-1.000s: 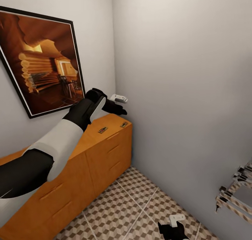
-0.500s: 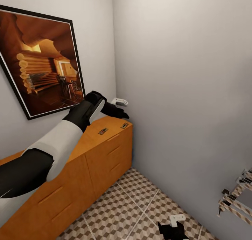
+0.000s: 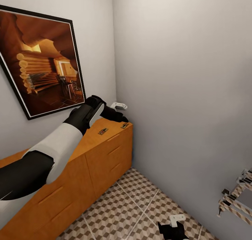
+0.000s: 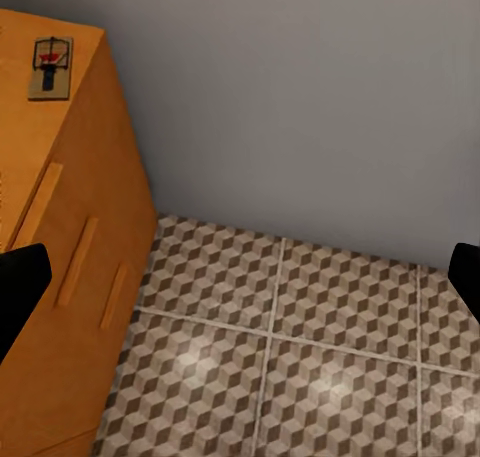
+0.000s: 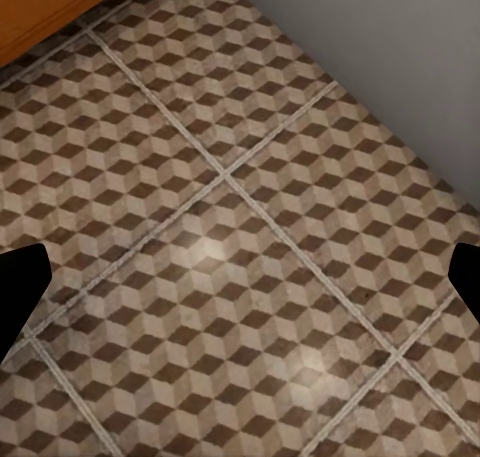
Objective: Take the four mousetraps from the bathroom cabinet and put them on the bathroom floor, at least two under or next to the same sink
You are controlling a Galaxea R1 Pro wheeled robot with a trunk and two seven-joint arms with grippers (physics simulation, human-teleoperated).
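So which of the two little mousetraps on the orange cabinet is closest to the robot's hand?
The mousetrap at the cabinet's far corner, beside the side wall, right under the left gripper. The other mousetrap sits further left and nearer along the cabinet top.

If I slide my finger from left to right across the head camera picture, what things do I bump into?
Framed picture → left end effector above the cabinet top with two mousetraps → right end effector low over the bathroom floor → metal rack at the right edge.
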